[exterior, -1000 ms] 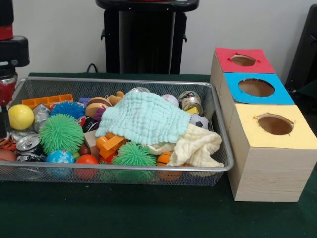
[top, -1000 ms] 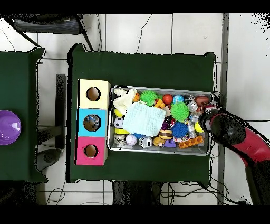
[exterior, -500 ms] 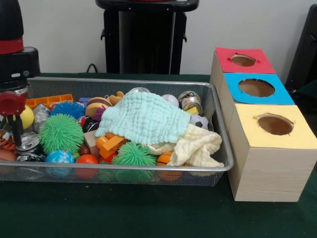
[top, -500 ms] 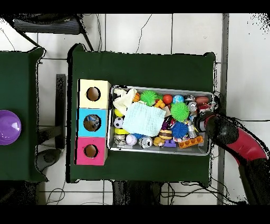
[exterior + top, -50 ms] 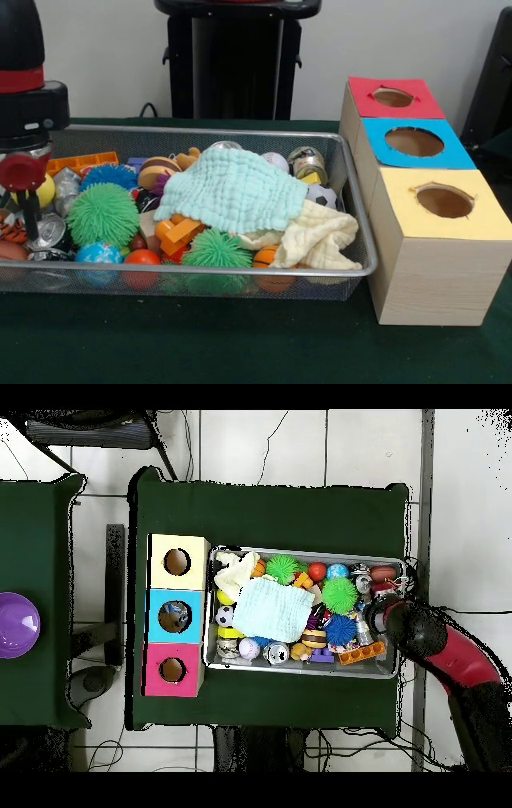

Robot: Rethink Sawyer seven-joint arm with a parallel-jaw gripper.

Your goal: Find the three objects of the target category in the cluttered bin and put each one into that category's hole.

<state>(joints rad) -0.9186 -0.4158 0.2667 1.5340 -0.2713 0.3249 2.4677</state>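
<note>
While I watch the front view, I see a dark green cloth (image 5: 240, 344) over the table, a pale wall behind it and a black stand (image 5: 236, 56) at the back. From overhead the floor is light tile (image 5: 300, 444), and a second green table (image 5: 40, 534) carries a purple bowl (image 5: 15, 624).

Going left to right in the front view, the gripper (image 5: 28, 216) hangs at the bin's left end, its dark tip down among crushed cans (image 5: 48, 232) beside a yellow ball (image 5: 44, 190); I cannot tell whether it is released or clenched. The wire mesh bin (image 5: 200, 272) is packed. Next come an orange block (image 5: 76, 162), a blue spiky ball (image 5: 108, 176), a large green spiky ball (image 5: 102, 214), a globe-patterned ball (image 5: 98, 253) and a red ball (image 5: 142, 258).

A mint cloth (image 5: 232, 190) lies across the middle, covering whatever sits under it, with orange bricks (image 5: 178, 232) and a smaller green spiky ball (image 5: 214, 250) poking out at its front edge. A cream cloth (image 5: 320, 236) drapes the right front corner, half hiding a small basketball (image 5: 266, 258). A soccer ball (image 5: 322, 196) and a tin can (image 5: 308, 162) sit behind it.

Just beside the bin stands a wooden box (image 5: 432, 280) with three holes, rimmed in red (image 5: 392, 97), blue (image 5: 414, 142) and yellow (image 5: 444, 201).
</note>
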